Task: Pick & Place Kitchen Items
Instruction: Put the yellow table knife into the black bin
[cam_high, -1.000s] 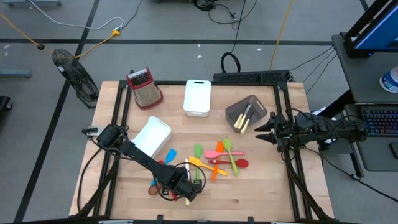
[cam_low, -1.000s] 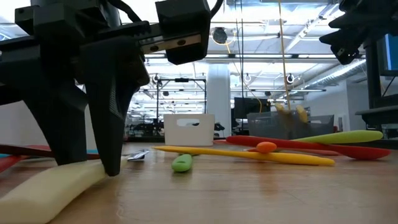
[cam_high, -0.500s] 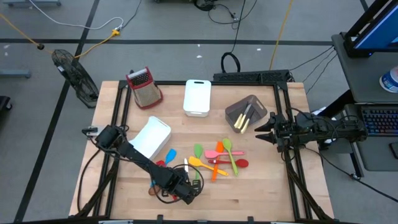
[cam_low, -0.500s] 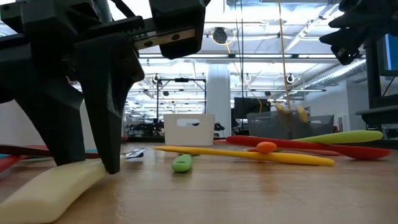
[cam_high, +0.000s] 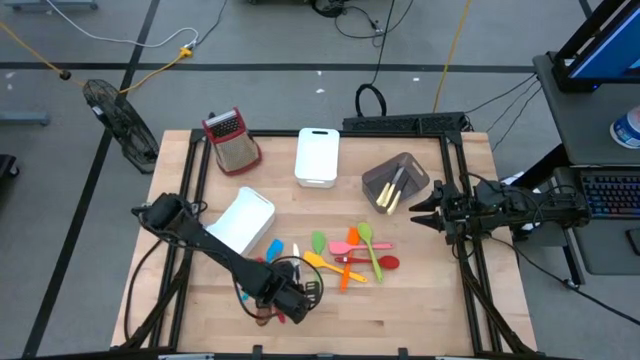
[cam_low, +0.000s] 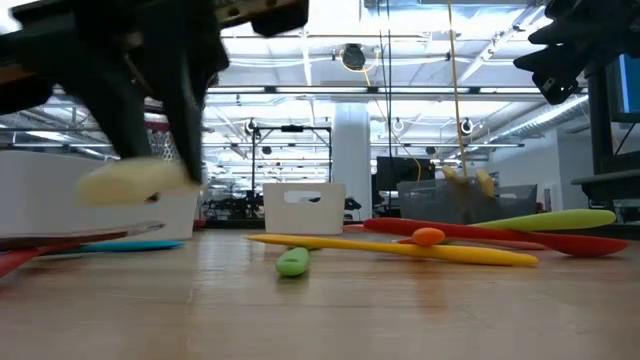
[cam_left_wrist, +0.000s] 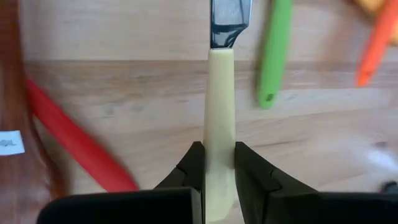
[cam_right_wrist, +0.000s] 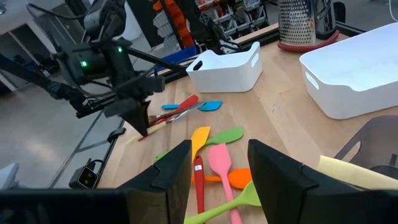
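Observation:
My left gripper (cam_high: 283, 300) hangs over the near part of the table, shut on a knife (cam_left_wrist: 220, 93) with a cream handle and a metal blade (cam_left_wrist: 230, 22). Other kitchen items lie in a heap (cam_high: 355, 255) at mid-table: green, pink, orange, yellow and red utensils. More of them lie next to the held knife: a red one (cam_left_wrist: 74, 143), a green handle (cam_left_wrist: 273, 56) and blue and red ones (cam_right_wrist: 186, 107). My right gripper (cam_high: 415, 212) waits open above the table's right edge, with nothing between its fingers (cam_right_wrist: 180, 168). My left gripper pinches the knife's cream handle (cam_left_wrist: 219, 140) between its two fingers, near the handle's free end. The fingers come from above, slanting down, and lie across the handle. The knife is lifted clear of the table and sits roughly level (cam_low: 135, 182), its blade pointing away from the gripper.
A white bin (cam_high: 245, 220) stands just beyond my left arm and another white bin (cam_high: 317, 157) at the far middle. A grey bin (cam_high: 395, 182) holding utensils sits at the far right. A metal grater (cam_high: 232, 140) stands at the far left.
My left gripper has gone up with the knife still between its fingers. The cream handle, which lay on the table, is now lifted clear of it. My right arm has kept still.

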